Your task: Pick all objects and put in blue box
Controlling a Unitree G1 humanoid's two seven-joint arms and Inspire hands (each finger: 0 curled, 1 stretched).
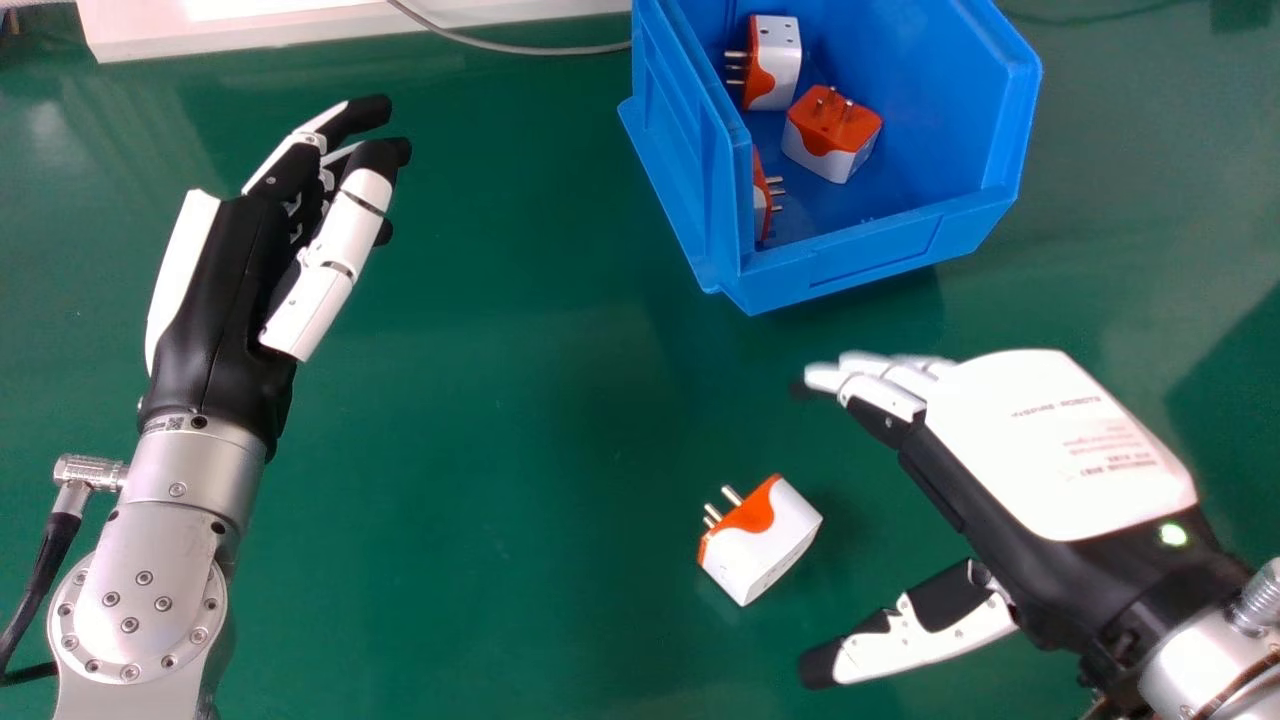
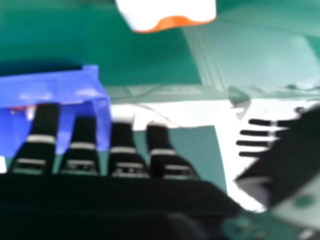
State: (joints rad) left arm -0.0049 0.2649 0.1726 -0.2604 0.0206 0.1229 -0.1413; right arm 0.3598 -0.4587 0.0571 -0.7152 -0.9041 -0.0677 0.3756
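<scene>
Your right hand is released: its fingers reach out nearly straight, with the thumb spread well away from them, and the back of the hand turned up. It hangs near the loose white and orange plastic plug adapter, apart from it. In the right hand view you can see the dark fingers extended, with the box beyond them.

Your left hand is also released, its fingers relaxed and slightly bent, at the left of the head view.

The loose adapter sits on the glossy green counter, between your two hands and closer to the right one, its metal prongs pointing toward the left and away from you. Farther out is the open-topped blue plastic box with three more adapters inside: one toward the back with prongs to the left, one in the middle with prongs up, and one beside the left wall, partly hidden by it.

As for writing, you have small print across the white back of the right hand, and a green light glows near its wrist.
</scene>
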